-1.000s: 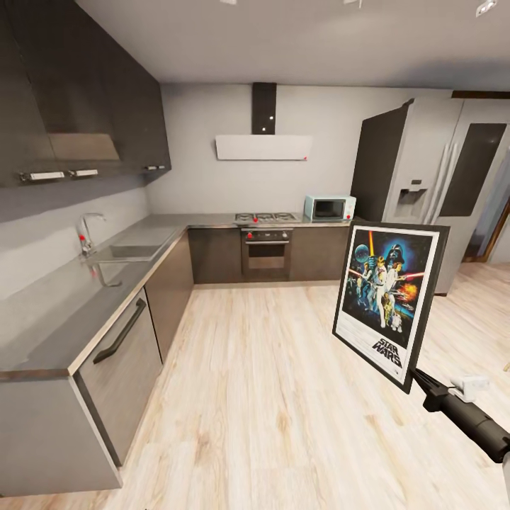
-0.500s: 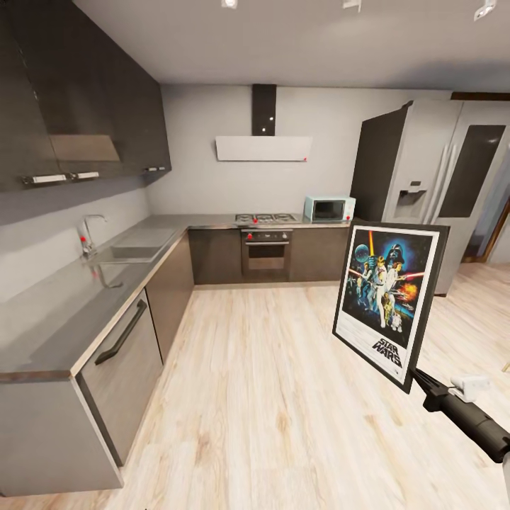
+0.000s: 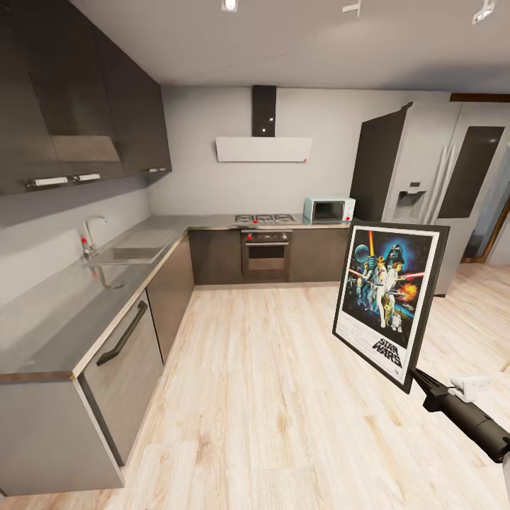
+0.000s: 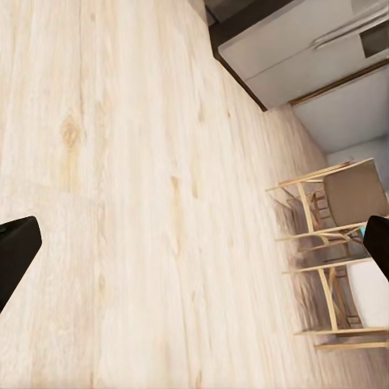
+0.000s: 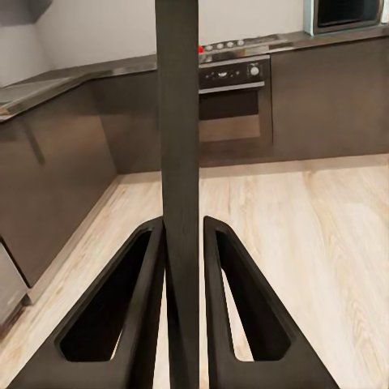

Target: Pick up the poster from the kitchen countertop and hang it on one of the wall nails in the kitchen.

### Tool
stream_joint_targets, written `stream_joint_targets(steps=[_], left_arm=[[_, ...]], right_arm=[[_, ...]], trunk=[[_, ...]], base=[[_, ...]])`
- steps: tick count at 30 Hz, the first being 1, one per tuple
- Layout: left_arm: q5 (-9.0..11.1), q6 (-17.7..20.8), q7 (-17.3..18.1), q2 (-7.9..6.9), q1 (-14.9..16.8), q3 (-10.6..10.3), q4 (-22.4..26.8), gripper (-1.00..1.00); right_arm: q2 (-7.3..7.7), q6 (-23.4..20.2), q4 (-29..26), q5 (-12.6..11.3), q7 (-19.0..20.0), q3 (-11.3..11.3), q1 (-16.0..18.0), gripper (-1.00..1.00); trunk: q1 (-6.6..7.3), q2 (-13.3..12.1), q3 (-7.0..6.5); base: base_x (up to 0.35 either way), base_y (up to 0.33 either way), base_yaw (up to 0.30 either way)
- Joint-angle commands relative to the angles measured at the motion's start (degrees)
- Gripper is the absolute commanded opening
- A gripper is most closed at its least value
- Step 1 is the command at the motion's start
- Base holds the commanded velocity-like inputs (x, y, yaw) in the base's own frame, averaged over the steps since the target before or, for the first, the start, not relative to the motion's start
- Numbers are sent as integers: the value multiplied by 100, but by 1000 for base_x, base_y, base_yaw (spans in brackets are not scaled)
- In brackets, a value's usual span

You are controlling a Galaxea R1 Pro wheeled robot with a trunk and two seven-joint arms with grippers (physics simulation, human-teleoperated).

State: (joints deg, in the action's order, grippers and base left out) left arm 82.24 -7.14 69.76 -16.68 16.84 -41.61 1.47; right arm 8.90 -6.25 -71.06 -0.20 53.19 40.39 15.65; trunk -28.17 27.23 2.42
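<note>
The poster (image 3: 388, 301), black-framed with dark blue Star Wars artwork, stands upright in the air at the right of the head view, above the wood floor. My right gripper (image 3: 418, 375) is shut on its lower right corner. In the right wrist view the poster (image 5: 178, 146) shows edge-on as a dark strip, clamped between the two fingers (image 5: 134, 312) of the right gripper (image 5: 185, 225). The kitchen countertop (image 3: 67, 315) runs along the left and back walls. My left gripper (image 4: 194, 251) is open over bare floor, its fingertips (image 4: 14, 258) far apart.
A sink with tap (image 3: 131, 251) is set in the counter. Oven (image 3: 267, 253), hob, microwave (image 3: 329, 209) and white hood (image 3: 263, 149) line the back wall. The silver fridge (image 3: 432, 184) stands at the right. Wooden chairs (image 4: 332, 251) stand near the left gripper. Plank floor (image 3: 262, 389) lies ahead.
The whole head view has shifted slightly, with more ceiling showing, so the camera has moved. The poster and right gripper keep their place in the view.
</note>
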Motion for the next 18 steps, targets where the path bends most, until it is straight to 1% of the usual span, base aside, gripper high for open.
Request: stream_joint_targets(steps=[1,11,18], left_arm=[[33,-59,2,-2,4,-49,2,100],[35,-58,2,1,4,-49,2,100],[36,-57,2,0,4,-49,2,100]], right_arm=[[-2,-69,-7,-15,42,13,8,-100],[-2,-69,-9,-15,42,13,8,-100],[-2,-69,-10,-15,42,13,8,-100]], trunk=[[19,-30,-6],[239,-431,-186],[239,-431,-186]], base=[[0,0,0],[0,0,0],[0,0,0]])
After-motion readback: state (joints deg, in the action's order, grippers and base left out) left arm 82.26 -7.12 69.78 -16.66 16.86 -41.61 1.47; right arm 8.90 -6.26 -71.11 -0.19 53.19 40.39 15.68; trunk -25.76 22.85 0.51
